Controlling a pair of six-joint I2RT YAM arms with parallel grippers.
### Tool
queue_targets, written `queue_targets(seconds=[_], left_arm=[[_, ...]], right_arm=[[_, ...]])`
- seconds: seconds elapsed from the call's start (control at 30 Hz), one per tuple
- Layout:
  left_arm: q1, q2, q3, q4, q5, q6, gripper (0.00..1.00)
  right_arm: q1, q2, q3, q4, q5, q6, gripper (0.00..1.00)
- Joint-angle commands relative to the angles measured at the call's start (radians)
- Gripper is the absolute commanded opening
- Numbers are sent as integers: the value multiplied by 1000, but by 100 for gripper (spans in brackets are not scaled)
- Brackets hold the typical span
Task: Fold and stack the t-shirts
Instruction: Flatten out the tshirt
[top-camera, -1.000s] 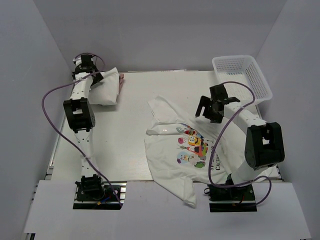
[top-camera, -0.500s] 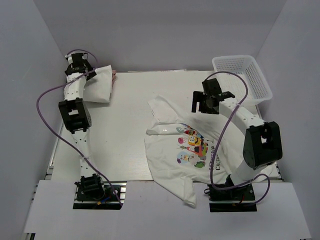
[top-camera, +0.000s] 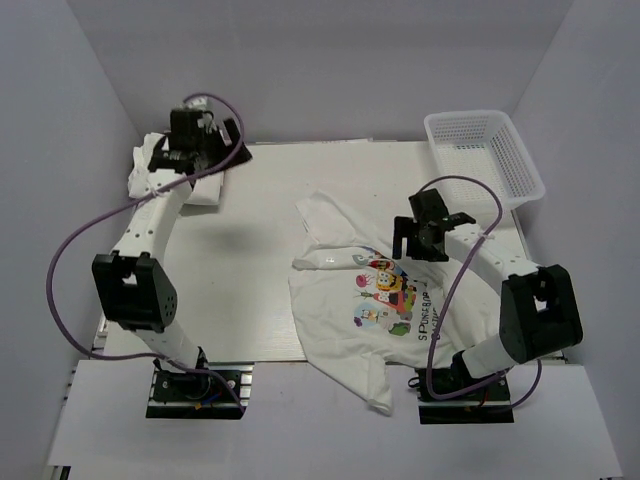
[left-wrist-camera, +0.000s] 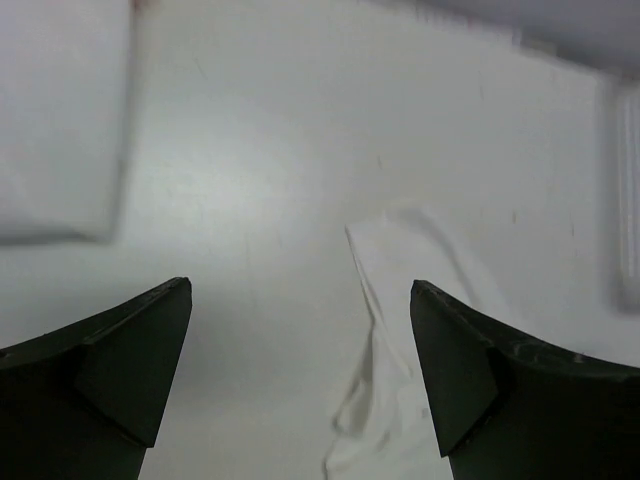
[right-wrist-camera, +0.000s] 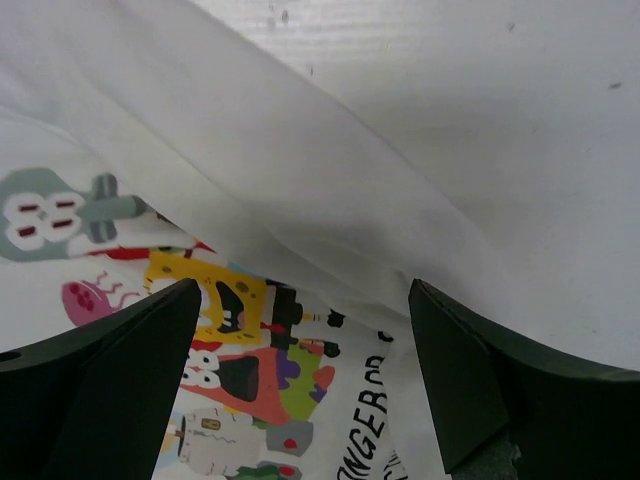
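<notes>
Top external view: printed shirt (top-camera: 375, 300) at 4 o'clock of table (top-camera: 250, 260), spread, rumpled, unfolded. Fold and stacking judged outstanding. Folded shirt (left-wrist-camera: 60, 110) at 10 o'clock, judged done. Left gripper (left-wrist-camera: 300, 290) near it, fingers apart, empty. Right gripper (right-wrist-camera: 305, 290) over print, fingers apart, empty. Basket (top-camera: 485, 150) at 2 o'clock.

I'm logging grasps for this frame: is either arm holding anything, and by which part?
Nothing is held. The left gripper and right gripper are both open, no cloth between their fingers; the right one is above the printed t-shirt.
</notes>
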Motion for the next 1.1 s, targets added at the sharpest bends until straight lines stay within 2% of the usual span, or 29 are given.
queue_targets(seconds=[0.0,0.13,0.3,0.43,0.57,0.67,0.7,0.77,0.87,1.07], left_arm=[[-23,-145,-216,-21,132,-38,100],[-32,-342,-396,-32,85,-81,100],[-20,-499,-560,-71,18,-127,100],[-6,-519,-582,-139,-19,-127,100],[-6,-464,-582,-150,-19,-147,100],[-26,-388,-561,-141,-9,-172,100],[-26,-370,-561,-130,-9,-181,100],[-26,-319,-538,-116,-30,-181,100],[-26,-235,-513,-72,-123,-181,100],[-45,-33,-427,8,-154,-181,100]], right_arm=[[24,25,-34,35,-32,-18,90],[79,82,-55,119,-61,-34,90],[147,283,37,190,-127,-46,90],[209,397,170,225,-164,-43,90],[269,509,377,220,-235,-54,90],[275,540,443,185,-259,-22,90],[259,536,500,171,-267,-9,90],[256,470,500,133,-242,9,90],[231,330,413,122,-147,24,90],[167,102,309,-33,-3,100,90]])
